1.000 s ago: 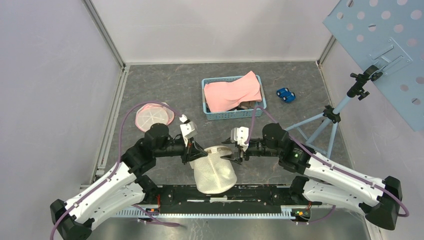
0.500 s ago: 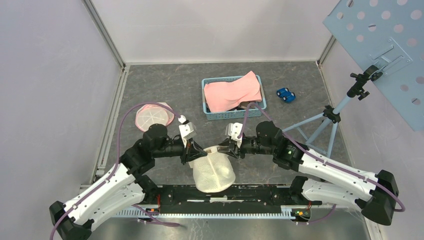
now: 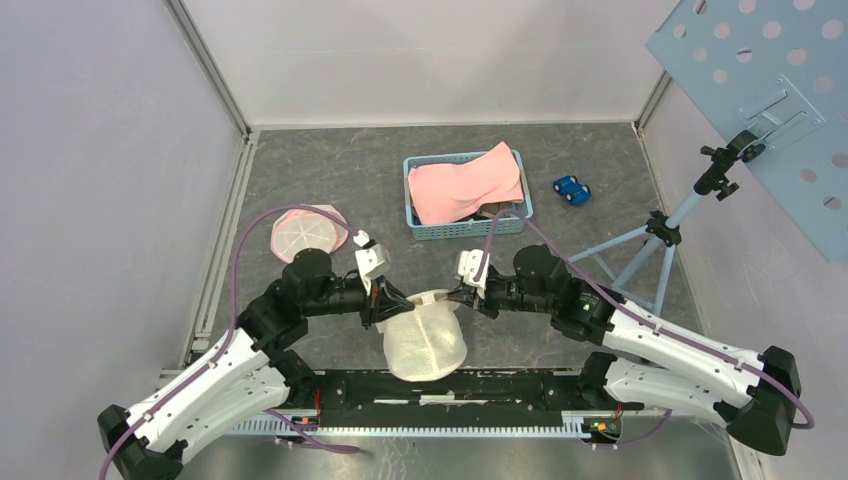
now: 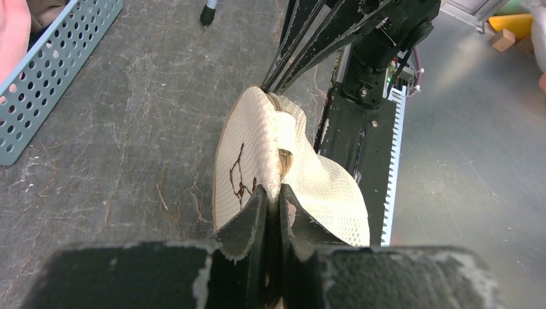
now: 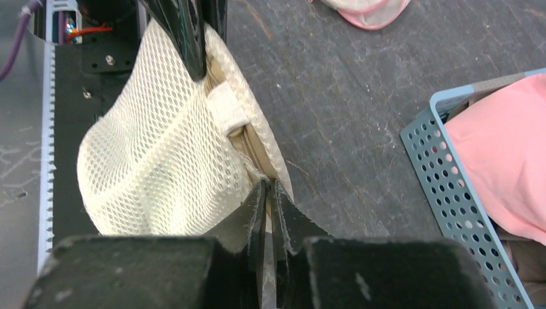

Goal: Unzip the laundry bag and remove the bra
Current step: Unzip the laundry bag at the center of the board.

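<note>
The left claw and right claw each pinch shut on opposite rims of the cream mesh laundry bag, which hangs in the air over the counter's near edge between the arms. Farther back, a blue basket holds pink cloth.

A blue basket holding pink cloth sits beyond the right gripper, a blue toy car farther to its right
</note>
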You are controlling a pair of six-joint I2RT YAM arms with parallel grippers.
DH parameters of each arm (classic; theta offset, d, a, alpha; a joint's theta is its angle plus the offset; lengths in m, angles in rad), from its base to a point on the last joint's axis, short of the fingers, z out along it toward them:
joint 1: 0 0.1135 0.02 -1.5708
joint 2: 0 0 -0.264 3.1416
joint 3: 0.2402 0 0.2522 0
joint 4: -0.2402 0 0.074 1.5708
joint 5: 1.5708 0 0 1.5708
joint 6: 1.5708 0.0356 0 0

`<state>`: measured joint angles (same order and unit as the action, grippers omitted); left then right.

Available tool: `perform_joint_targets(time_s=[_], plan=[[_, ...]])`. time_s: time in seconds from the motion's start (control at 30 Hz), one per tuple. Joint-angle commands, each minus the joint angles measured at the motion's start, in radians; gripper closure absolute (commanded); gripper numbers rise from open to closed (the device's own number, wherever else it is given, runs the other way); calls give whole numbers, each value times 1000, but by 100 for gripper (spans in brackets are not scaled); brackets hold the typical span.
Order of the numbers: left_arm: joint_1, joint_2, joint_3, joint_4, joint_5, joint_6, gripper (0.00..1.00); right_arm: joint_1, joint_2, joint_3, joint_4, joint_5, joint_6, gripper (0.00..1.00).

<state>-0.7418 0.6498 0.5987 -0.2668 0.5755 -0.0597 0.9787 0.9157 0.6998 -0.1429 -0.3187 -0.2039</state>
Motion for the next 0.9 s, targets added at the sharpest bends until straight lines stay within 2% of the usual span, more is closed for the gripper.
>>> perform_joint_targets(time_s=[0.0, 0.07, 0.13, 0.17, 0.27, 0.47, 0.6, 0.87], plan=[[-1, -6, 10, 80, 10, 25, 96, -6, -16, 49, -88, 43, -51, 89], [-1, 1, 11, 74, 14, 29, 96, -5, -21, 67, -112, 44, -61, 80], [-2, 15, 16, 60, 17, 37, 96, -6, -31, 86, -122, 25, -62, 58], [-2, 21, 20, 51, 18, 44, 96, -6, -36, 98, -123, 9, -60, 51], [-2, 35, 29, 38, 15, 58, 96, -7, -39, 140, -141, -35, -58, 42], [-1, 54, 37, 30, 15, 58, 96, -6, -27, 206, -106, -70, -30, 40], [-1, 51, 37, 35, 34, 58, 95, -5, 37, 219, -83, -112, -40, 39], [-2, 16, 34, 87, 81, 23, 95, -4, 82, 146, -30, -216, -81, 38]])
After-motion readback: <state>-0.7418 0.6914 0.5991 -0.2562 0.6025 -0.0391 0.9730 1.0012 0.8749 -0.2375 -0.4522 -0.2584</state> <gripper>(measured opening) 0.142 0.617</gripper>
